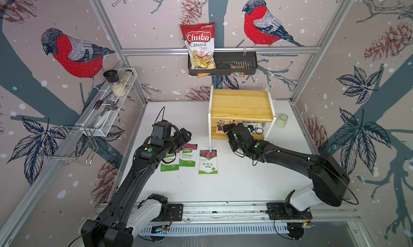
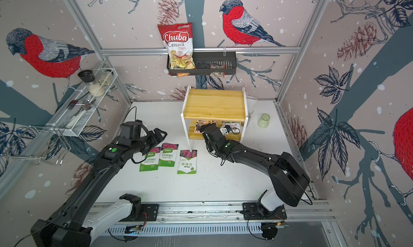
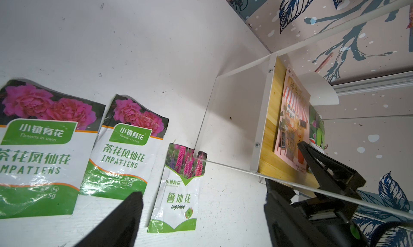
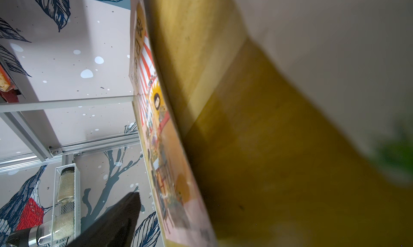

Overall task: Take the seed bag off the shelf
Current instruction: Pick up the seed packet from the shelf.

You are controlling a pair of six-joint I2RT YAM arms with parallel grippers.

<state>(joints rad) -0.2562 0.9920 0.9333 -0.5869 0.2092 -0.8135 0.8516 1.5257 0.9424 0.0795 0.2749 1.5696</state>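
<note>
Not off the shelf (image 1: 241, 105) yet: reaching in, nothing pinched.

Spotting the seed bag (image 3: 292, 127), a pink packet with a shopfront drawing, lying flat on the lower pine board beside a second packet (image 3: 316, 127) in green. Finding the right gripper (image 1: 230, 128) poked in under the top board, fingers spread wide and empty, one tip right at the pink packet's near edge; cannot tell whether touching. Over the table (image 1: 245, 185), catching the left gripper (image 3: 202, 199) hovering with fingers parted too, holding nothing, above three seed packets (image 1: 188, 155) laid flat in a row by the shelf's front leg. Judging from that: approach nearly made, everything else ahead. Left to do: close on the pink packet, draw it out from between the boards, bring it clear of the shelf.
</note>
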